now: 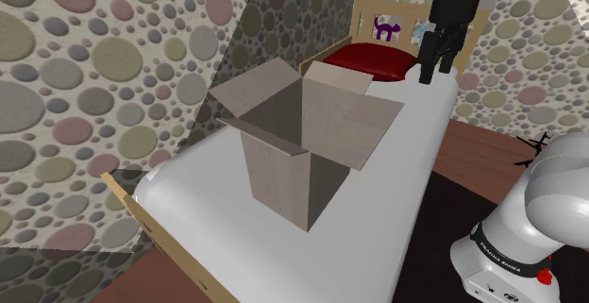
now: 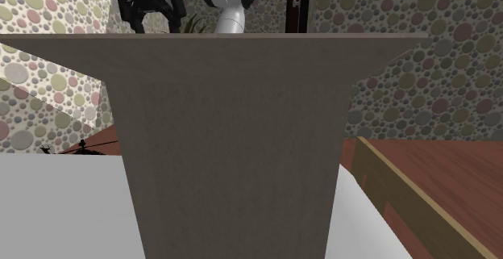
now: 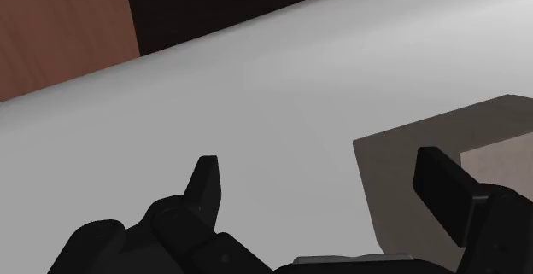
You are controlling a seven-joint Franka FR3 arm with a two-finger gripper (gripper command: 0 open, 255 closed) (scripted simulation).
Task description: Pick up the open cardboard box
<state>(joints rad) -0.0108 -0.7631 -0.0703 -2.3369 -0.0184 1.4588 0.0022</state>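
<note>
Open cardboard box [image 1: 283,174], grey-brown, upright on the white mattress [image 1: 406,193] of a bed, about midway along its length and nearer the wall-side long edge than the stand-side one. Long axis vertical, taller than wide; mouth facing up, four flaps splayed outward and roughly level; one vertical corner turned toward the shoulder camera. Bare mattress on every side of the base, widest toward the stand-side edge and toward the foot corner. Wooden frame [image 1: 170,246] rimming the foot end; red pillow [image 1: 373,58] at the head end, well apart from the box. Pebble-patterned walls close along the far side; brown floor [image 1: 491,150] past the stand-side edge. Gripper [image 1: 432,70] hanging above the mattress near the stand-side edge, beside the box, higher than the flaps and clear of them. In the wrist view, gripper [image 3: 318,163] released, fingers wide apart with mattress and part of a box flap between them, one flap of the box [image 3: 401,157] beside one finger. In the second exterior view, box wall [image 2: 234,136] in close foreground, gripper [image 2: 153,19] above its top edge.
</note>
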